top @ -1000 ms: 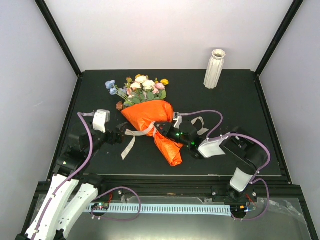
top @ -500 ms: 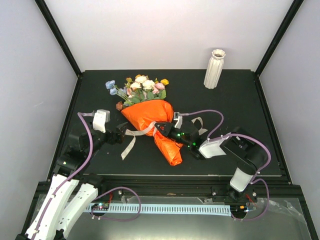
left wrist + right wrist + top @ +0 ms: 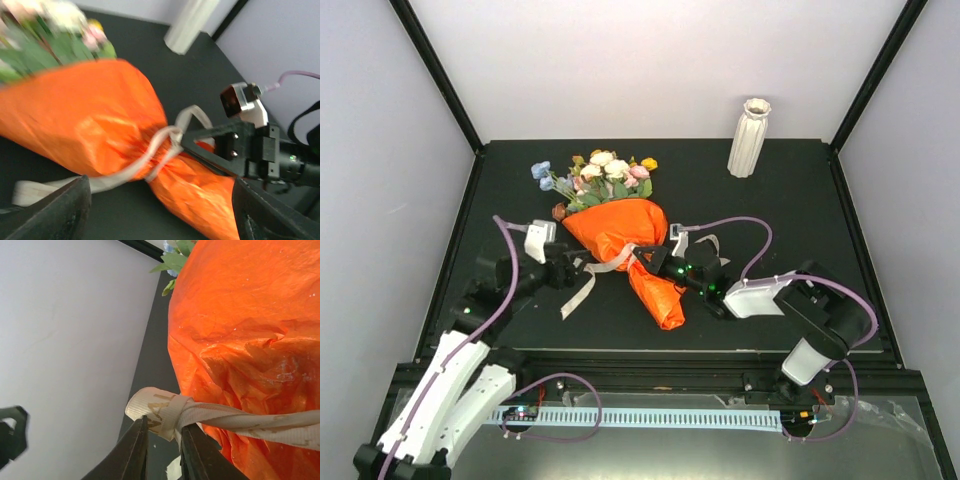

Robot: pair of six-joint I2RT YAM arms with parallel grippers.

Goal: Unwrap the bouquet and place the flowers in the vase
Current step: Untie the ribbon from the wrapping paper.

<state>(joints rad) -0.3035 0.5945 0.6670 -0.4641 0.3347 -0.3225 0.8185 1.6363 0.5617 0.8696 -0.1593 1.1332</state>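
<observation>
Currently: bouquet, flat on the surface; long axis runs from flowers at far left to paper tip at near right. Cream ribbon knotted at its waist, between the right gripper's part-open fingers. Left gripper released, jaws wide, just beside the ribbon's loose tail, on the bouquet's left. Vase upright, far right, well apart.
</observation>
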